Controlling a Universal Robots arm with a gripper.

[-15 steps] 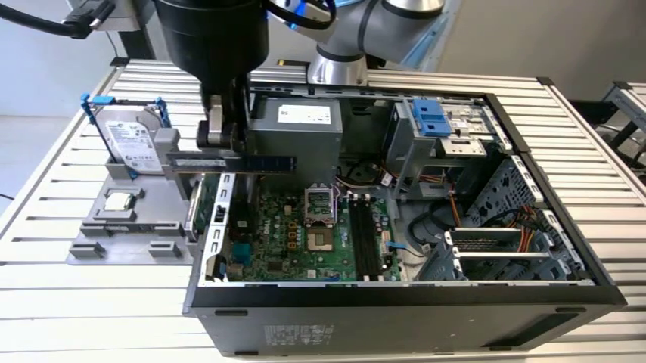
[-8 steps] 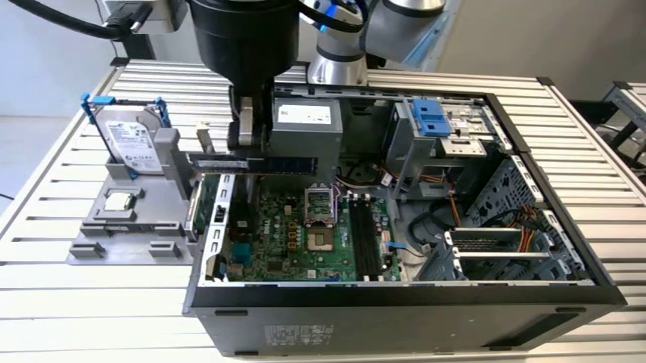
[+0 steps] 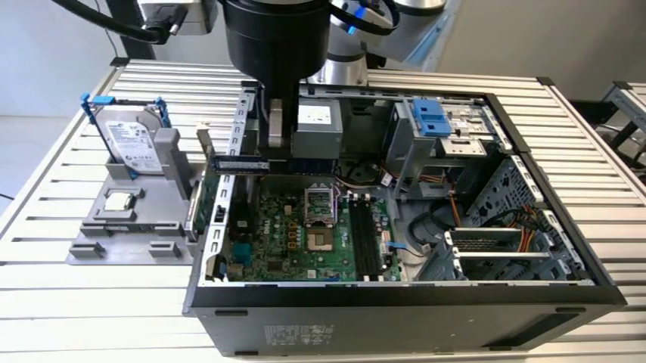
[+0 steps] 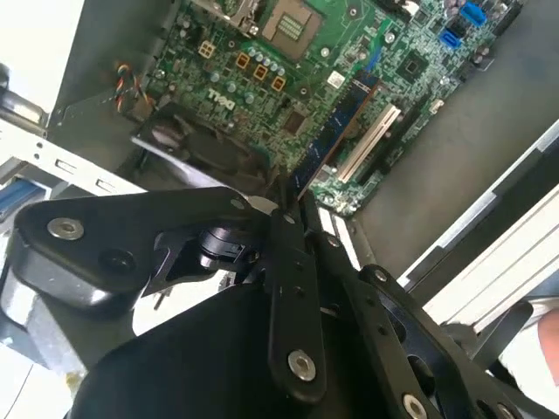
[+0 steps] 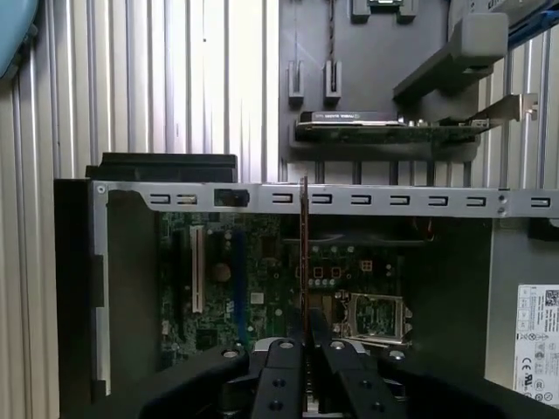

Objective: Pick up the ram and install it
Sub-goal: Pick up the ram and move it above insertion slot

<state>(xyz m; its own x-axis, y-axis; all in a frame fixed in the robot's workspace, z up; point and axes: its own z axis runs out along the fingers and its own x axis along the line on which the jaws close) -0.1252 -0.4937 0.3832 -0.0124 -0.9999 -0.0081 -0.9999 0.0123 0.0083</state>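
Note:
The ram is a thin dark stick held level over the open computer case, above the rear left part of the motherboard. My gripper comes down from above and is shut on it. In the second wrist view the ram juts out from the closed gripper toward the board. In the first wrist view the ram shows edge-on as a thin line rising from the gripper. The black memory slots lie to the exterior view's right of the processor socket.
A grey fixture stands to the exterior view's left of the case. It holds a blue-framed hard drive, a processor chip and a green expansion card. Drive cages and cables crowd the case's right half.

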